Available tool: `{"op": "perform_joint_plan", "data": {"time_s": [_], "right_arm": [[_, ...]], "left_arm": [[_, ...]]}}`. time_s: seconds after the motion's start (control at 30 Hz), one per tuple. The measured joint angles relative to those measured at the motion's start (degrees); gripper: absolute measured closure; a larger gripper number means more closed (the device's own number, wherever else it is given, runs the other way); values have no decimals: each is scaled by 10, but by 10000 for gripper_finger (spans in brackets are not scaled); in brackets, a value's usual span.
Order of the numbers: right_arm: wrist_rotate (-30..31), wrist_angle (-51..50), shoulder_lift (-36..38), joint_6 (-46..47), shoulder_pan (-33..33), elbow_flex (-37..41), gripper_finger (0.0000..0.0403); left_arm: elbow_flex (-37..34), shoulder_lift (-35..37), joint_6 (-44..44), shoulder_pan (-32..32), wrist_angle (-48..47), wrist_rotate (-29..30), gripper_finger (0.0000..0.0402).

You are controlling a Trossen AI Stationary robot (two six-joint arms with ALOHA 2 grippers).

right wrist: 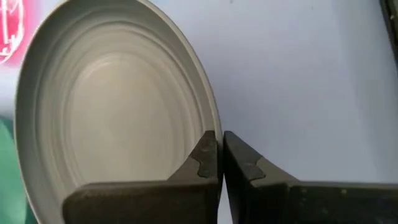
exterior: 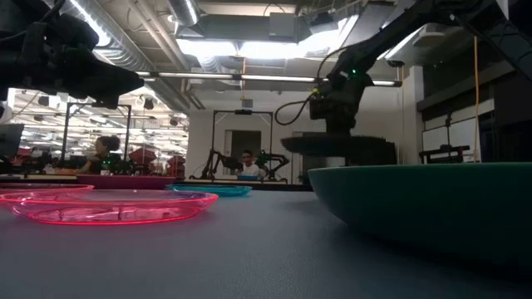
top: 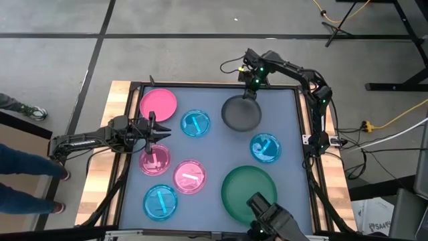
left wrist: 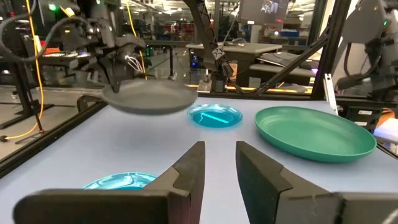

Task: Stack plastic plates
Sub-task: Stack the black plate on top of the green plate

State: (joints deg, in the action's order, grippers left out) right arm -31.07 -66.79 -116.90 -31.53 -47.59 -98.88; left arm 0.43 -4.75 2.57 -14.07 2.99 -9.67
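Observation:
A dark grey plate (top: 241,114) hangs over the table's far middle, with my right gripper (top: 253,90) shut on it; the low view shows that plate (exterior: 341,148) above the tabletop. Resting flat are a large green plate (top: 249,193) at the near right, an opaque pink plate (top: 158,104) at the far left, blue translucent plates (top: 195,123) (top: 265,148) (top: 160,201), and pink translucent plates (top: 154,158) (top: 190,176). My left gripper (top: 159,132) waits open at the left, pointing level, beside the nearer pink translucent plate. My right gripper pinches the grey plate's rim (right wrist: 214,124) between its two fingers (right wrist: 205,158), at the plate's far edge. The fingers come from the table's far side, slanting down. The plate is lifted clear of the table and hangs about level (left wrist: 149,98).
A wooden frame with black rails (top: 127,94) borders the grey tabletop. Another dark robot arm reaches in at the near edge by the green plate. Bare tabletop lies in the middle between the plates. People sit in the room beyond the table (exterior: 245,164).

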Motion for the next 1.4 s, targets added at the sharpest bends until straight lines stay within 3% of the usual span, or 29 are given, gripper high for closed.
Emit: {"op": "perform_joint_plan", "data": {"time_s": [0.47,1.4], "right_arm": [[5,-130,0,-35,61,-92,403],[6,-161,0,-33,325,-95,403]], "left_arm": [[0,0,0,0,0,0,318],[0,0,0,0,0,0,318]]}}
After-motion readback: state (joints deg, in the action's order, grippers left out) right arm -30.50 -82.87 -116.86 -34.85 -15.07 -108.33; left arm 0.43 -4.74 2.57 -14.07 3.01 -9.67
